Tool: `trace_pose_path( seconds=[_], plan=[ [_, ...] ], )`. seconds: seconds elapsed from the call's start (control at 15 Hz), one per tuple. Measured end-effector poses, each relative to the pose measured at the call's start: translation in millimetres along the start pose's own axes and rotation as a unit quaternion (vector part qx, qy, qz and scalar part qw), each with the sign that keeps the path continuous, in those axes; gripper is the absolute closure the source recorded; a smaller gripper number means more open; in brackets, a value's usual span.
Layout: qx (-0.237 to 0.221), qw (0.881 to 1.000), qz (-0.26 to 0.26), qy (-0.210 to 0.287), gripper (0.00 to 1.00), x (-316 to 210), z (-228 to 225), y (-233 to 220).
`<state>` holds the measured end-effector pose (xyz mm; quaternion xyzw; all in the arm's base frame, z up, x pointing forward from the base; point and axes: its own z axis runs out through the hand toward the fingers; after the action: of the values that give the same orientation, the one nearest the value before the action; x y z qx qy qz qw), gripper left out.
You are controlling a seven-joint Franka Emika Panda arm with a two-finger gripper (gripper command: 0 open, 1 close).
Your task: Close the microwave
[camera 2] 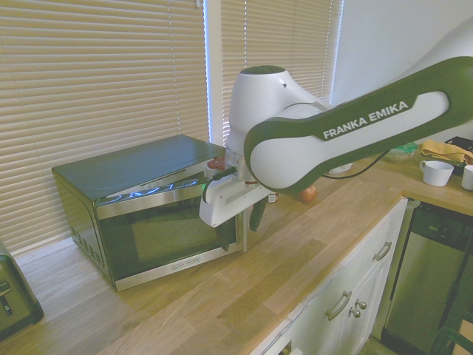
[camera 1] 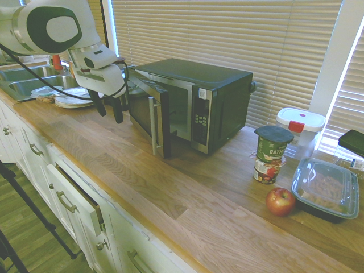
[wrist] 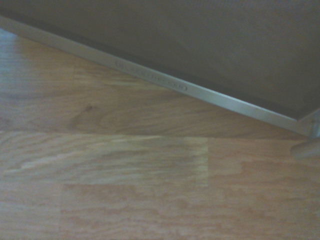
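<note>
Microwave (camera 1: 190,105) stands on the wood-grained worktop (camera 1: 165,199), its steel-framed glass door (camera 1: 149,111) ajar.
Bare fingers (camera 1: 118,110), dark and parted, hang beside the microwave's door; a round, red-skinned apple (camera 1: 280,202) sits beyond its button-panel side.

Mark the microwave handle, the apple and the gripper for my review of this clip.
Microwave handle (camera 1: 153,126): first exterior view, on the middle of the vertical bar.
Apple (camera 1: 280,202): first exterior view, on the middle of its skin.
Gripper (camera 1: 109,114): first exterior view, midway between its fingertips.
</note>
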<state>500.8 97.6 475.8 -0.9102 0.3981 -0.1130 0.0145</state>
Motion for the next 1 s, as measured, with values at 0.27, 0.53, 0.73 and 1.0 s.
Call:
trace_pose_path(
  seconds=[0.27, 0.53, 0.73, 1.0],
  plan=[
    [-0.006, 1.0, 0.028, -0.007, 0.0, 44.8, 7.2, -26.8],
    [-0.007, 0.999, 0.05, -0.011, 0.0, 75.4, 8.6, -49.1],
    [-0.015, 0.997, 0.071, -0.015, 0.0, 99.5, 16.6, -64.1],
    [-0.015, 0.995, 0.095, -0.011, 0.0, 140.8, 25.1, -87.5]
  ],
)
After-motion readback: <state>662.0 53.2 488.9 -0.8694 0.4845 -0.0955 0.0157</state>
